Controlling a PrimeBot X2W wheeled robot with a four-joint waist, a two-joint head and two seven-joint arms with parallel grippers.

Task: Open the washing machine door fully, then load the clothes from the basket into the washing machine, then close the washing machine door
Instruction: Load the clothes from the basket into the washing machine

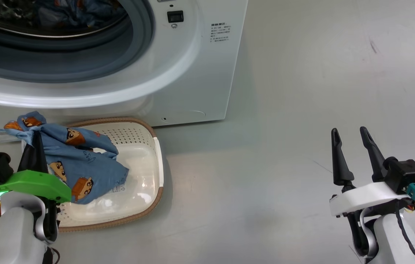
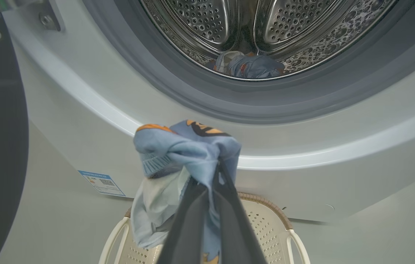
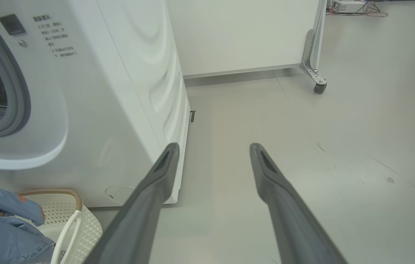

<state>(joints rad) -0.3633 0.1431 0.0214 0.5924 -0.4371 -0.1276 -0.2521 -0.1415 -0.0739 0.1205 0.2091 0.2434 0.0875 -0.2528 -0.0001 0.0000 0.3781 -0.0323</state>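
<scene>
left hand [image 2: 217,169] grips clothes [image 2: 178,146] over the basket [image 2: 266,220], qr sticker [image 2: 102,182] beyond.

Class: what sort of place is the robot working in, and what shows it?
Probably a lab or test room, not a home: the washing machine stands on a smooth grey floor, near a white wheeled panel, with loose cables beyond.

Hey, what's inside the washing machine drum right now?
A small bundle of blue and orange clothes lies low in the steel drum. The grey rubber seal covers the drum's near floor, so anything there cannot be seen.
</scene>
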